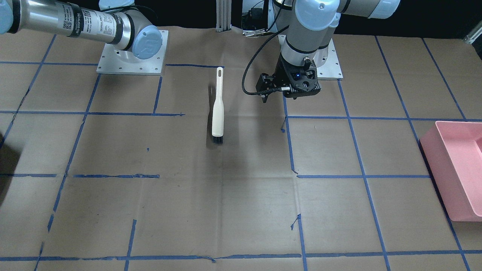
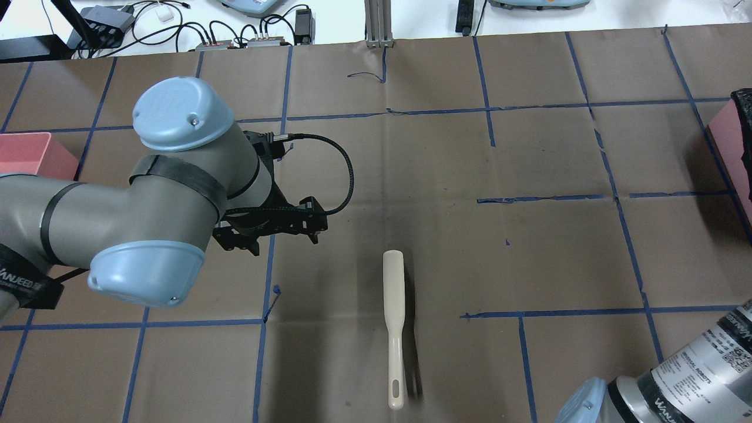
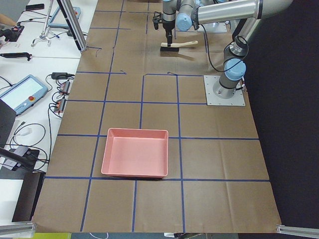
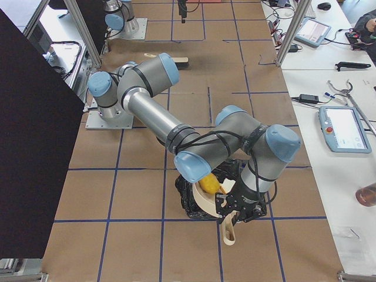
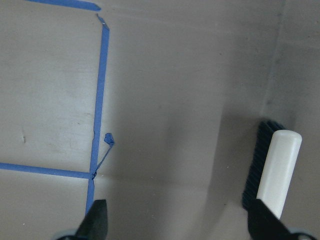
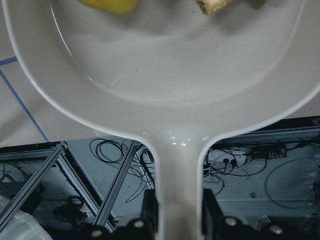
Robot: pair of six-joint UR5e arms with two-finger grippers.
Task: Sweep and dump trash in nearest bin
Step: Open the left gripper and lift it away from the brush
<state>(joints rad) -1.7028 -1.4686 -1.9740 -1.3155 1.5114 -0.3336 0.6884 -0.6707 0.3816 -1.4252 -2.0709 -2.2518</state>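
Cream dustpan (image 6: 175, 75); yellow lump (image 6: 107, 4); pink bin (image 3: 135, 152)

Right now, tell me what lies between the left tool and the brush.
Nothing: in the overhead view, only bare brown table paper separates the left tool from the brush.

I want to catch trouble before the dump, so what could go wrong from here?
The yellow lump is round and loose in the dustpan; tipped off-centre, it might roll past the black-lined bin. The right gripper holds only the narrow handle, so the pan could twist.
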